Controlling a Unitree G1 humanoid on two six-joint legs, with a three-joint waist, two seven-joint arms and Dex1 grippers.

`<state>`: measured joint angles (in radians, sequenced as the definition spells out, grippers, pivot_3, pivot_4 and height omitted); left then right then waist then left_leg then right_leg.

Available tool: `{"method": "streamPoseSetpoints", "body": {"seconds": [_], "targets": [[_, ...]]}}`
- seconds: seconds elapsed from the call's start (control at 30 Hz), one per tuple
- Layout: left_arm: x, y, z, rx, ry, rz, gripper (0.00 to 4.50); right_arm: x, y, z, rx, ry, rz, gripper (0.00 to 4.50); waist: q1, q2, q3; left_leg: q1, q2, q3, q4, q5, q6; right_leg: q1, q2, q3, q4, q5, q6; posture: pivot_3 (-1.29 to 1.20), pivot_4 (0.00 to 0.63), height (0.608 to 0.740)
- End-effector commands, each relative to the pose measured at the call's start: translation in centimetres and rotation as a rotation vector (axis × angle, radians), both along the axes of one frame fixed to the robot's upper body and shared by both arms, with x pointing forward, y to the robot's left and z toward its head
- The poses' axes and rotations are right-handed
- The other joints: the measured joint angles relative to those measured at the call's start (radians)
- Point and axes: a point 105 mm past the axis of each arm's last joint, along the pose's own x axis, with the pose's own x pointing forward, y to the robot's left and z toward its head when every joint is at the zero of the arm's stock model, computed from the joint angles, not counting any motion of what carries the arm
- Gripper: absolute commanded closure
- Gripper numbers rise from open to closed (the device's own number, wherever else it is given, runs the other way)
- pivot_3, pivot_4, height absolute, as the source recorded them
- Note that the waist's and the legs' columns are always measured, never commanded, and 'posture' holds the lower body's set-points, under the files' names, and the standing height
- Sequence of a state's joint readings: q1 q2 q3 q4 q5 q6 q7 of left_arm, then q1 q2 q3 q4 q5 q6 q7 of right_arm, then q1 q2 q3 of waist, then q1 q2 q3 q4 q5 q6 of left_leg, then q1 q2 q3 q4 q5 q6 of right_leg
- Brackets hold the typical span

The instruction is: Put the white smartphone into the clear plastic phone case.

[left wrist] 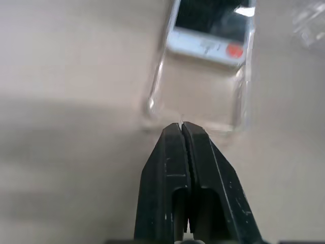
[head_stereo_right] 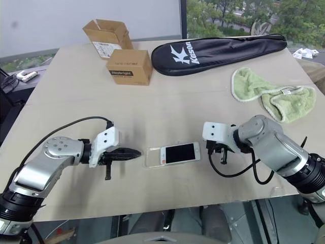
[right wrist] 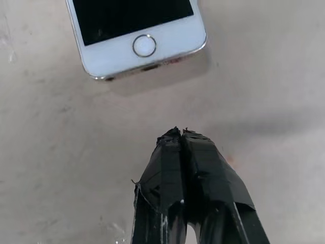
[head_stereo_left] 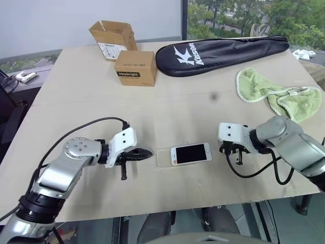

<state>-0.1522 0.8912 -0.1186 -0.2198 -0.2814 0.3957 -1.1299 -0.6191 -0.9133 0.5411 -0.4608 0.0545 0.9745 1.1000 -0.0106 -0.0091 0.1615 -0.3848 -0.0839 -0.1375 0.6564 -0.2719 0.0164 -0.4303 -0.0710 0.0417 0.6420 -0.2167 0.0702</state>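
Left eye view gives me the table (head_stereo_left: 167, 107) laid out plainly. On the left, my left gripper (head_stereo_left: 144, 153) has its fingers pressed together, holding nothing, tip just beside the left end of the clear plastic phone case (head_stereo_left: 163, 157). The white smartphone (head_stereo_left: 191, 153) lies screen-up, its left part over the case, its right end sticking out onto bare table. Further right, my right gripper (head_stereo_left: 232, 155) is pinched closed too, empty, near the phone's button end. I judge the phone only partly in: it needs sliding left and seating.
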Motion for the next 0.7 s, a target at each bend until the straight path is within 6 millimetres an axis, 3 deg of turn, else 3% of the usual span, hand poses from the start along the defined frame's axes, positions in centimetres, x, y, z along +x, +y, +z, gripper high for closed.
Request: {"method": "streamPoseSetpoints", "body": {"seconds": [0.03, 0.23, 0.7], "targets": [[0.3, -0.5, -0.7, 0.0, -0.015, -0.01, 4.5, 0.0, 0.0, 0.3, -0.025, -0.043, 0.016, 4.47, 0.0, 0.0, 0.0, 0.0, 0.0, 0.0, 0.0, 0.0, 0.0, 0.0, 0.0, 0.0, 0.0, 0.0, 0.0, 0.0, 0.15, 0.74], [1.0, -2.7, -1.8, -0.046, -0.01, -0.044, 4.5, -0.2, -0.6, -0.2, -0.058, -0.051, -0.005, 4.47, 0.029, 0.002, -0.001, 0.002, -0.002, -0.001, 0.001, 0.0, 0.0, 0.003, 0.0, -0.001, 0.0, 0.0, 0.0, 0.0, 0.15, 0.74], [0.9, -10.4, -0.9, -0.252, -0.008, -0.116, 4.5, -1.2, 1.4, -0.3, -0.012, -0.03, 0.022, 4.47, 0.046, 0.002, -0.001, 0.002, -0.003, -0.007, 0.012, -0.001, 0.003, 0.011, 0.0, -0.009, 0.0, 0.0, 0.001, 0.0, 0.15, 0.74]]}}
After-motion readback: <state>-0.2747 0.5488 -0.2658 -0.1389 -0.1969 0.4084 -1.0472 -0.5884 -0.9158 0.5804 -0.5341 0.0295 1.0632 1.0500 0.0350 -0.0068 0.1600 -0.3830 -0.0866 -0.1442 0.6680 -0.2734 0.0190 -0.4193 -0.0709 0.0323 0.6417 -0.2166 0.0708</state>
